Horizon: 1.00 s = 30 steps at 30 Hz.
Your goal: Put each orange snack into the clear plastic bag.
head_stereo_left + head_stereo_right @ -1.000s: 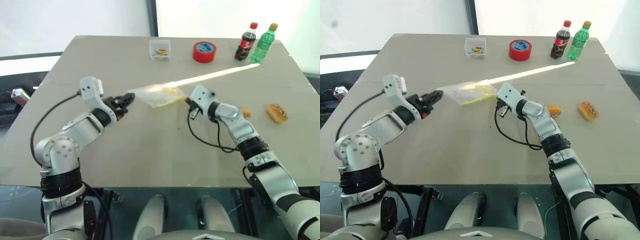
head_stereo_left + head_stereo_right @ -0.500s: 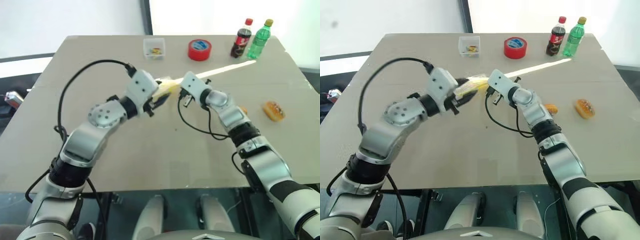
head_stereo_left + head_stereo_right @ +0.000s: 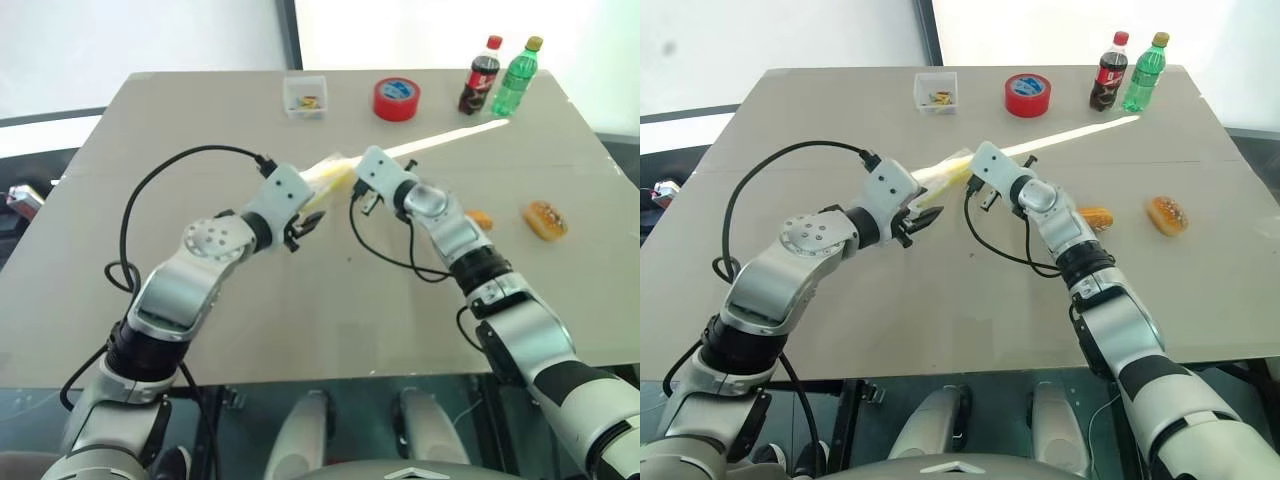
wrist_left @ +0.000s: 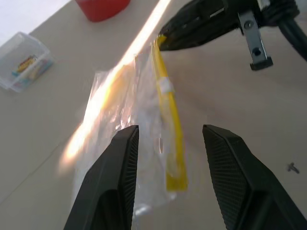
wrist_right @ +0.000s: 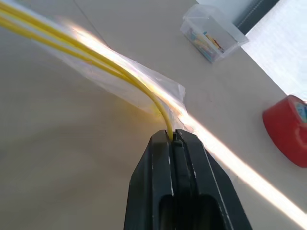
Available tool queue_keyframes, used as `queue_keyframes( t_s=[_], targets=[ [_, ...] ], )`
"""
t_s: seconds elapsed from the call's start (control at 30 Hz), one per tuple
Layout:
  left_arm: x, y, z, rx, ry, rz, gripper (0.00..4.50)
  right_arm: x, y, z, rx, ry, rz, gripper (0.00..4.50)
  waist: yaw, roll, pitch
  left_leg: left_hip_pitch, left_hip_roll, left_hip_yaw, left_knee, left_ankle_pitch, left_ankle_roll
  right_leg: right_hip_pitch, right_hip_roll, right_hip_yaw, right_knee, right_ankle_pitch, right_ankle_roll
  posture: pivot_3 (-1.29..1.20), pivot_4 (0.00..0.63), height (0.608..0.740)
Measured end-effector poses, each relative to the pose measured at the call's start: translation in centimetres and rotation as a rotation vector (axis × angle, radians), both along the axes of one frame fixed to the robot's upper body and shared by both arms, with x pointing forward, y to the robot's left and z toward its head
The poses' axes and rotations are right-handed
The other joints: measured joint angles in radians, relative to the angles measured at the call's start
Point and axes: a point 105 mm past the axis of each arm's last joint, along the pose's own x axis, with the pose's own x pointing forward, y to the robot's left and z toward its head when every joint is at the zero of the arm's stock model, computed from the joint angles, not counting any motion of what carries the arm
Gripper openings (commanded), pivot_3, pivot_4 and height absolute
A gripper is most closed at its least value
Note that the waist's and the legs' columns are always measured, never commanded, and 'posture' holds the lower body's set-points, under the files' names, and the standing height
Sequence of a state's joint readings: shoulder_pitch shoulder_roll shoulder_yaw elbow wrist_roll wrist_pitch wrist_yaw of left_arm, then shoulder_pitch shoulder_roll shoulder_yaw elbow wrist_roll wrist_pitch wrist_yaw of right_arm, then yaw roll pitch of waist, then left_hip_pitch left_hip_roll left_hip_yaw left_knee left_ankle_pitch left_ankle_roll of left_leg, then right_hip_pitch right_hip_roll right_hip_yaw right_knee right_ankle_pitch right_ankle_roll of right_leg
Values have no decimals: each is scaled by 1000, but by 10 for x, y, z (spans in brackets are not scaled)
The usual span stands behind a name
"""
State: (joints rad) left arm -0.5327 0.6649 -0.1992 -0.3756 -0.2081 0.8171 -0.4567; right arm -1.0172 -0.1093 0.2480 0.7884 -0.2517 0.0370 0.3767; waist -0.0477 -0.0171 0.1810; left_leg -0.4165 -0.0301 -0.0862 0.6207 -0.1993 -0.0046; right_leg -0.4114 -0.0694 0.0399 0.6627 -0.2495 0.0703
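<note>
At frame centre, the right tool [image 5: 173,136] pinched the clear plastic bag [image 4: 136,129] by its yellow seal, above the bench [image 3: 300,310]. The left tool [image 4: 165,143] stood spread; it should probably grip one lip only. Both orange snacks [image 3: 548,219] lay at right.

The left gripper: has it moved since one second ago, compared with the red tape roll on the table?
Yes. The left gripper has swung toward the table's middle, nearer the line below the red tape roll, and now stands open beside the clear plastic bag.
</note>
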Motion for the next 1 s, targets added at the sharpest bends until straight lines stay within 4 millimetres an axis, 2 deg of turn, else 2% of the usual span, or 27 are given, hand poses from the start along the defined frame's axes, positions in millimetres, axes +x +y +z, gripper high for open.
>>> queue_keyframes(
  t_s=[0.27,0.5,0.73,0.83,0.87,0.97,1.0],
  targets=[
    [-1,2,1,16,-4,39,2222,-1,16,9,56,-108,-130,0,3,0,0,0,0,0,0,0,-1,0,0,1,0,0,0,0,150,740],
    [2,10,5,21,-23,87,2222,-10,27,13,71,-144,-127,0,3,0,0,0,0,0,0,0,-1,0,0,1,1,0,0,0,150,740],
    [4,10,7,11,-34,96,2222,-12,27,15,67,-151,-127,0,3,0,0,0,0,0,0,0,-1,0,0,1,1,0,0,0,150,740],
    [4,7,7,2,-35,90,1489,-12,29,15,62,-154,-121,0,2,0,0,0,0,0,0,0,-1,0,0,1,1,0,0,0,150,740],
    [4,6,8,0,-39,89,996,-13,29,15,60,-155,-120,0,2,0,0,0,0,0,0,0,-1,0,0,1,1,0,0,0,150,740],
    [5,3,12,-7,-52,85,40,-13,29,13,56,-153,-118,0,3,0,0,0,0,0,0,1,-1,0,0,1,1,0,0,0,150,740],
    [5,3,13,-8,-55,84,40,-13,29,13,54,-152,-116,0,3,0,0,0,0,0,0,1,-1,0,0,1,1,0,0,0,150,740]
  ],
)
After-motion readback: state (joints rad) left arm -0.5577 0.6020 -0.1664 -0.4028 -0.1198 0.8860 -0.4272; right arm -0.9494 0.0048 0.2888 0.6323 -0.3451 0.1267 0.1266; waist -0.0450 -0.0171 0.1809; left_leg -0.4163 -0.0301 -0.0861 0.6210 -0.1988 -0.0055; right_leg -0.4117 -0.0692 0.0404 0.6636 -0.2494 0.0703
